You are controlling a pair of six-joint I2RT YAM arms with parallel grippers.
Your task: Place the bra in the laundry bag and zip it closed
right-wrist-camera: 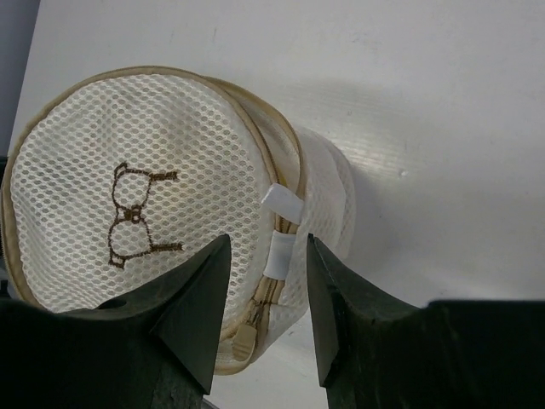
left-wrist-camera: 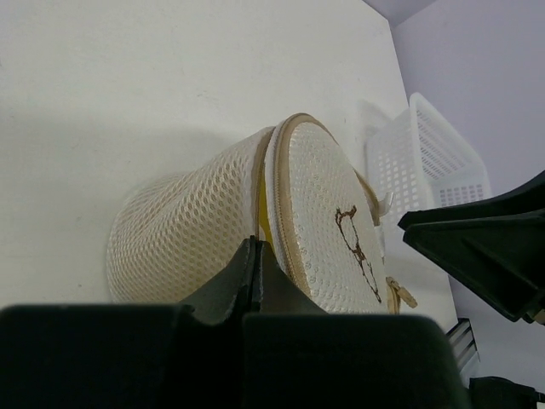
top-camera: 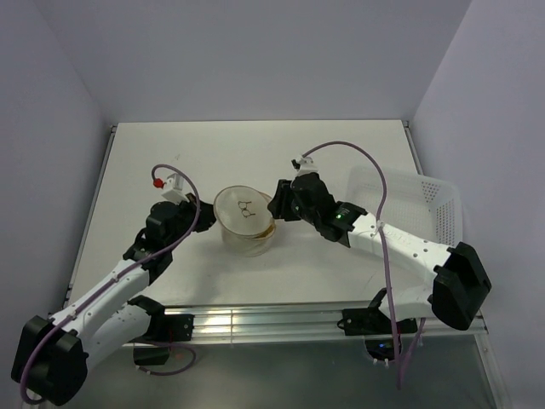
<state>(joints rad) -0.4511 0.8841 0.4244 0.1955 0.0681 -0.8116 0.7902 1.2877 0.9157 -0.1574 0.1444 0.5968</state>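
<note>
Lid of laundry bag: brown bra-shaped stitched outline; white tab at 3 o'clock, unreadable. Only a yellow sliver of bra shows at seam. Jaws of right gripper stand apart astride zipper pull; left gripper closed.

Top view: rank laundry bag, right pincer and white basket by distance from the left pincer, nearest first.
1. laundry bag: centre, touching the left pincer.
2. right pincer: just past the bag, on its right side.
3. white basket: far right, well beyond both.
</note>
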